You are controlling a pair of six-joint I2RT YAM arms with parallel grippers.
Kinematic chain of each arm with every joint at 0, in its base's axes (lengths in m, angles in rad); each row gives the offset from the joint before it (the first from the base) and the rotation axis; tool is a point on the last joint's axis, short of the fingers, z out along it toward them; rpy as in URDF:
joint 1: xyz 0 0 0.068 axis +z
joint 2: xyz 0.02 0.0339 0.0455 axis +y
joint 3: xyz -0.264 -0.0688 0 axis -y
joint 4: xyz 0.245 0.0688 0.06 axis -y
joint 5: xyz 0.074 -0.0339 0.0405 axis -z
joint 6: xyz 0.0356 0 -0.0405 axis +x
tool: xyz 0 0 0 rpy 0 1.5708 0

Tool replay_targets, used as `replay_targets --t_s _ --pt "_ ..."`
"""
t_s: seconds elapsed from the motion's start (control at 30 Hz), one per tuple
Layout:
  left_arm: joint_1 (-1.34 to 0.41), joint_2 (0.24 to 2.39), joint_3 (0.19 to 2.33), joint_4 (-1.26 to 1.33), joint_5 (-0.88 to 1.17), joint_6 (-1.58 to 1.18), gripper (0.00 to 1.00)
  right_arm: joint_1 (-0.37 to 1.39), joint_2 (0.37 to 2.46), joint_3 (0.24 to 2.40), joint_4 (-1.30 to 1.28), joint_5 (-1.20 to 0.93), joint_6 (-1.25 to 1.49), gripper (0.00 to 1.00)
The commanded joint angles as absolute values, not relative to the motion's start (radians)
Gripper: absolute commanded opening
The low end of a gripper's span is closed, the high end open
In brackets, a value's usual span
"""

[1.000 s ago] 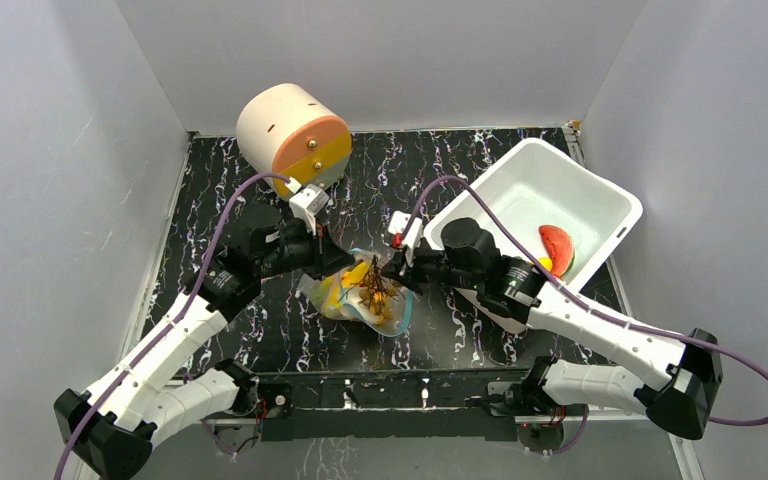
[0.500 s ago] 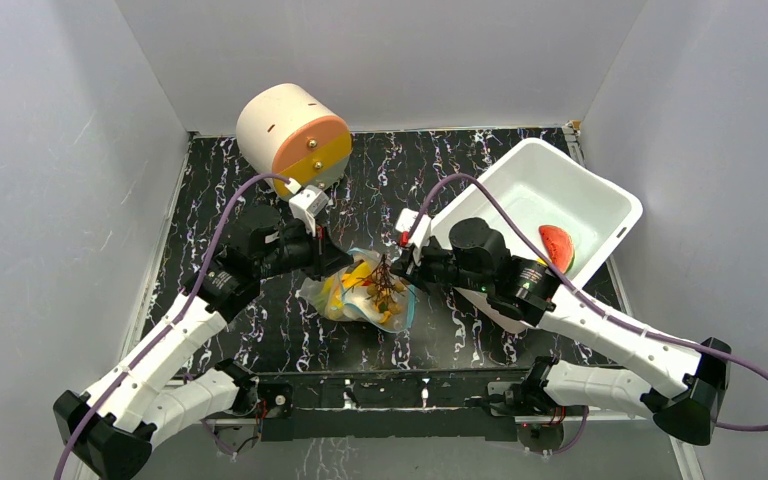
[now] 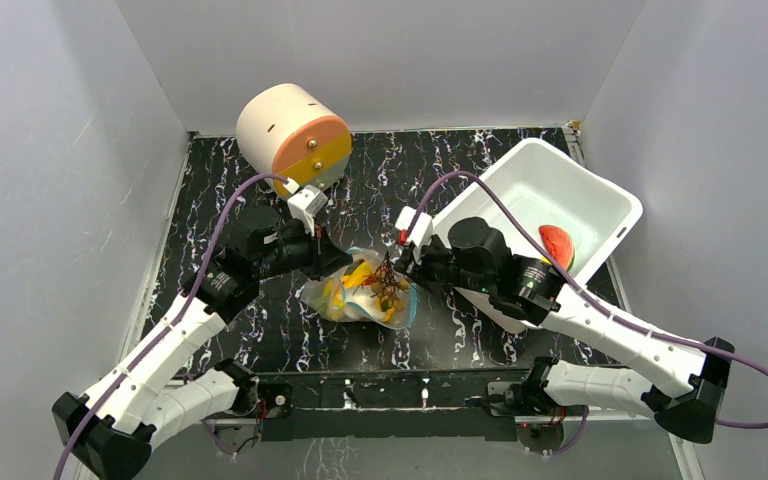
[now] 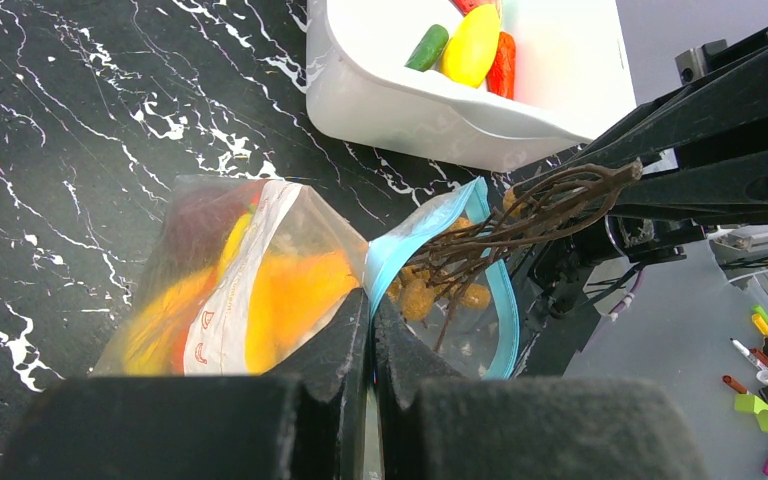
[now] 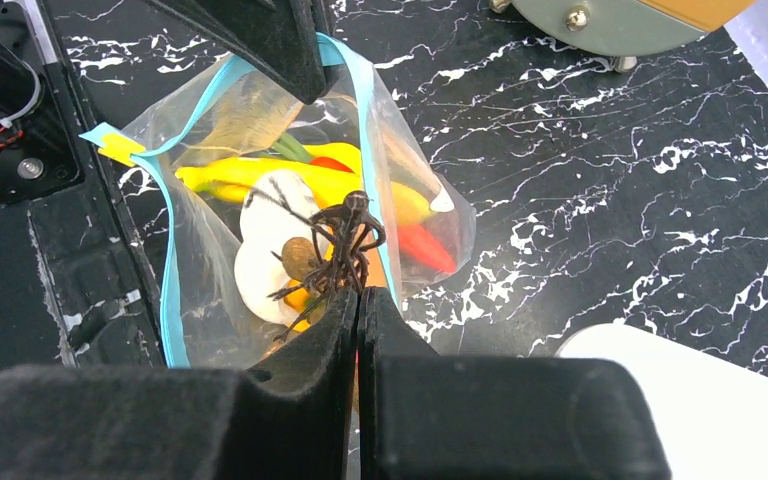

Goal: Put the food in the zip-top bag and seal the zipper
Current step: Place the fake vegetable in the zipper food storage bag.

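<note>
Left wrist view: I see my left pincer (image 4: 371, 305) clenched on the rim of the zip-top bag (image 4: 260, 250); my right pincer (image 5: 358, 298) grasps a brown twiggy piece (image 5: 345, 225) over its mouth.

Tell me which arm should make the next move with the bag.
Right. The right pincer is shut on the brown twiggy bunch at the open mouth of the zip-top bag; it likely only needs to release. The left pincer pinches the teal zipper, holding it open.
</note>
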State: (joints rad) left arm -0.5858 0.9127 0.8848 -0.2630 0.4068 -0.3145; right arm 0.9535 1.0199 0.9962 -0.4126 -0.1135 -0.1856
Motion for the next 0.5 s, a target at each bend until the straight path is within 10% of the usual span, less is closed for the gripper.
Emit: replay_targets --t_s 0.0,0.47 --pt "-0.589 0.891 0.915 -0.252 0.414 -0.317 0.00 0.969 0.995 1.073 -0.427 -0.064 -0.198 0.00" --pt "-0.589 0.878 0.859 -0.127 0.498 -0.452 0.00 1.109 1.065 0.997 -0.235 0.038 -0.136 0.00"
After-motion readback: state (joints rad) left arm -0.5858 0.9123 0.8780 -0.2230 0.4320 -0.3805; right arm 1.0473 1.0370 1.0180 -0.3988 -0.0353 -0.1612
